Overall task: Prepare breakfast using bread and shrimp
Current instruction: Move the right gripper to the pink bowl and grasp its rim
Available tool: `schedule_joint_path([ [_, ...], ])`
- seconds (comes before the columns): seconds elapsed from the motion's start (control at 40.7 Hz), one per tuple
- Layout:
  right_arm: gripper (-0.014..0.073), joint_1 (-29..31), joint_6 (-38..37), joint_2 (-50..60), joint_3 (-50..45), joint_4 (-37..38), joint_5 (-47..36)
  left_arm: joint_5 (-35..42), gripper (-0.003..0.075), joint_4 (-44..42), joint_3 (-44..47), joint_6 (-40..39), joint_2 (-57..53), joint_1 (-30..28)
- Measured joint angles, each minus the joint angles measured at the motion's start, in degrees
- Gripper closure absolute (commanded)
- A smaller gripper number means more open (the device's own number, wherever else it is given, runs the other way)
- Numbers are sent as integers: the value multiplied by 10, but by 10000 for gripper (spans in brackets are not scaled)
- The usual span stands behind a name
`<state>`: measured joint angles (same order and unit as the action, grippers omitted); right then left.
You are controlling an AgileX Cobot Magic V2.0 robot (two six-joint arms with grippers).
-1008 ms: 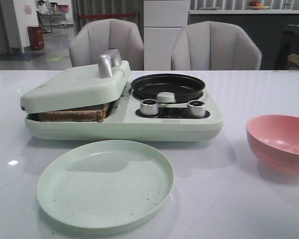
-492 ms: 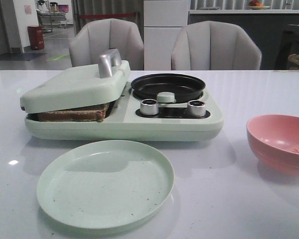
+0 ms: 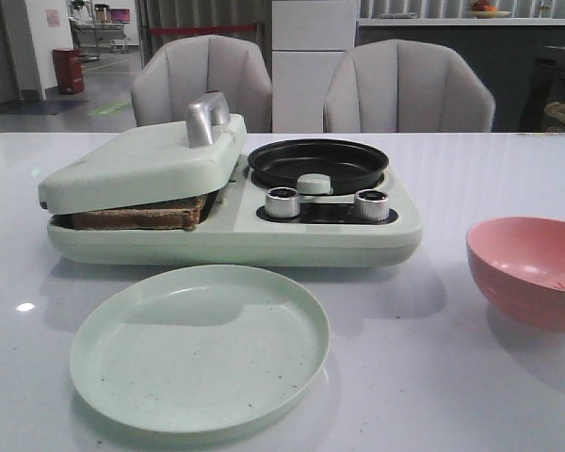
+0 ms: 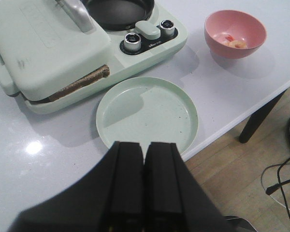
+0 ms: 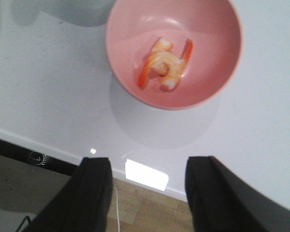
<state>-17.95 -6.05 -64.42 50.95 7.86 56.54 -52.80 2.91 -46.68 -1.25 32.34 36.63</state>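
Observation:
Browned bread (image 3: 137, 217) lies in the press of the pale green breakfast maker (image 3: 339, 235), under its nearly closed lid (image 3: 141, 165); its crust edge also shows in the left wrist view (image 4: 82, 84). Orange-pink shrimp (image 5: 164, 65) lie in the pink bowl (image 5: 130, 29) at the right of the table (image 3: 523, 278). My left gripper (image 4: 145, 145) is shut and empty, held high, short of the empty green plate (image 4: 147, 113). My right gripper (image 5: 150, 162) is open and empty, above the table's front edge, short of the bowl. Neither gripper shows in the front view.
The maker's black pan (image 3: 317, 162) sits empty behind two silver knobs (image 3: 282, 201). The green plate (image 3: 200, 347) lies in front of the maker. Two grey chairs (image 3: 410, 89) stand behind the table. The table's front edge (image 4: 241, 116) is close below the right gripper.

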Motion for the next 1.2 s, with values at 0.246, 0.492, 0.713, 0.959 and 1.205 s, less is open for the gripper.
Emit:
schedule_joint_path([
  [0.246, 144, 121, -1, -124, 65, -11, -14, -1, 619, 0, 0, 0, 0, 0],
  [0.492, 144, 204, 42, -221, 105, -67, -28, -1, 619, 0, 0, 0, 0, 0],
  [0.713, 144, 223, 77, -303, 126, -103, -61, -1, 619, 0, 0, 0, 0, 0],
  [0.959, 280, 223, 80, -358, 129, -109, -115, -1, 619, 0, 0, 0, 0, 0],
  [1.205, 487, 223, 81, -371, 132, -109, -125, -1, 619, 0, 0, 0, 0, 0],
])
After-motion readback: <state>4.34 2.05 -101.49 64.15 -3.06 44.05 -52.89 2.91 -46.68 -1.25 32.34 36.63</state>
